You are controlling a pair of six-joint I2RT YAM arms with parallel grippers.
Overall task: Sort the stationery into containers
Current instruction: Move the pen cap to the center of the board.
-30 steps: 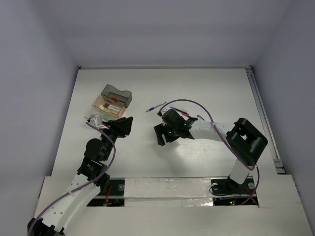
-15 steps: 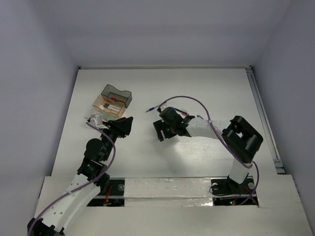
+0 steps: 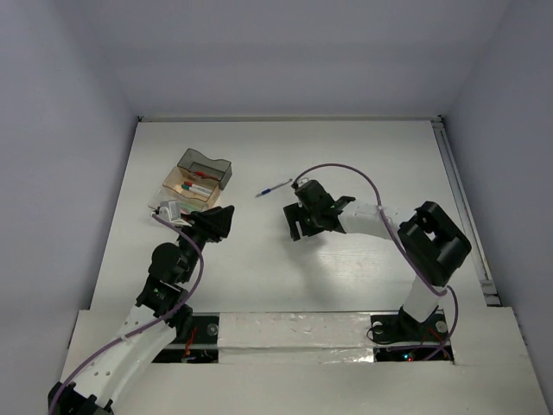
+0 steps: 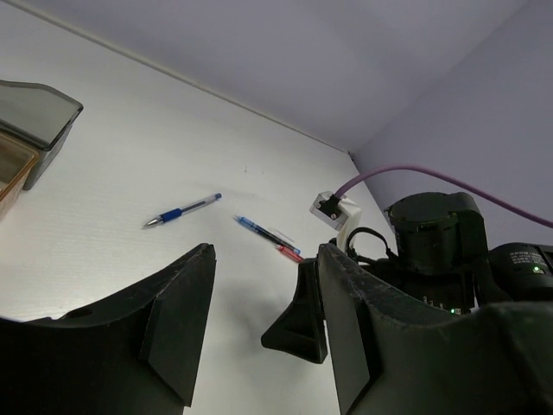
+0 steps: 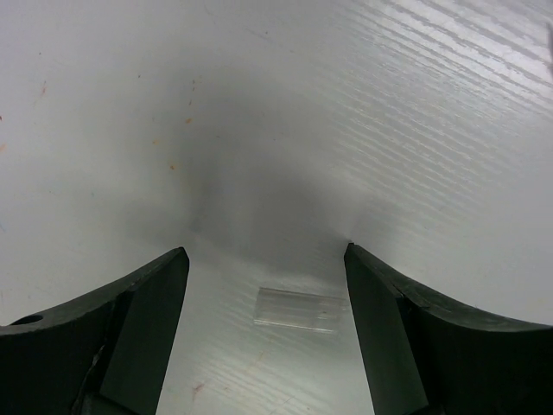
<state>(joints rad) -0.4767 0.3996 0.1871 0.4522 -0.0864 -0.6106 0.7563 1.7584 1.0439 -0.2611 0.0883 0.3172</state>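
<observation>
The containers (image 3: 195,178) sit at the table's far left: a smoky dark tray (image 3: 206,166) and clear trays (image 3: 185,189) with pens in them. A blue pen (image 3: 276,188) (image 4: 181,211) lies alone mid-table. In the left wrist view a second blue pen (image 4: 263,233) and a red-tipped one (image 4: 291,252) lie beside the right arm. My left gripper (image 3: 223,214) (image 4: 263,259) is open and empty, near the trays. My right gripper (image 3: 298,226) (image 5: 266,252) is open, pointing down at the table, with a small clear plastic piece (image 5: 298,309) lying between its fingers.
The dark tray's corner (image 4: 34,117) shows at the left edge of the left wrist view. The right arm (image 4: 449,246) and its purple cable (image 3: 346,173) stretch across the middle. A metal rail (image 3: 462,207) runs along the table's right edge.
My right gripper has shifted right and slightly farther back, and its arm now covers the pens that showed beside it. The left arm has not moved.
</observation>
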